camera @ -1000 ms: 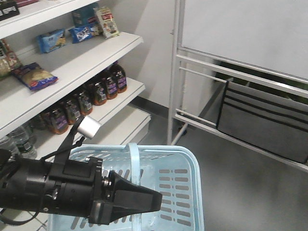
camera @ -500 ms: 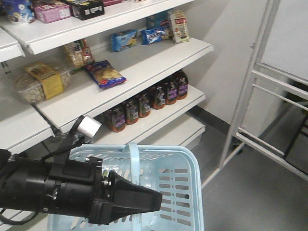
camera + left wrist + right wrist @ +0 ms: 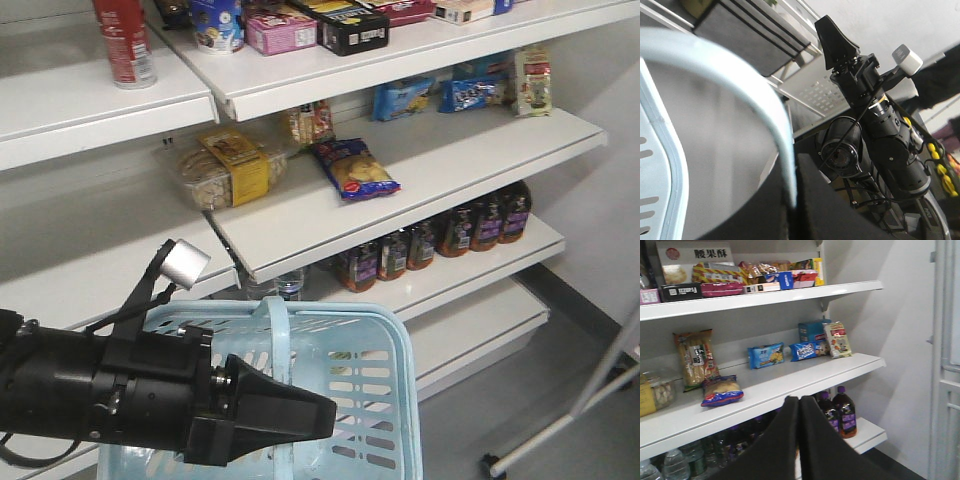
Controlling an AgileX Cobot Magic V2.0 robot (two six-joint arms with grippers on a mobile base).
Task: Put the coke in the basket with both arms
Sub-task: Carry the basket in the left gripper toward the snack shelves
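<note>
Left gripper [image 3: 792,186] clamping basket handle [image 3: 740,85], right gripper [image 3: 835,42] closed

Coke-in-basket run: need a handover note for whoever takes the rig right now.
Left gripper: shut on the hoop handle of the basket, seen in the left wrist view.
Right gripper: shut, empty, to the side of the basket.
Coke: red bottle on the upper left shelf, top cropped, not grasped.
Done: basket held.
Left: grasp the coke, place it in the basket.
</note>
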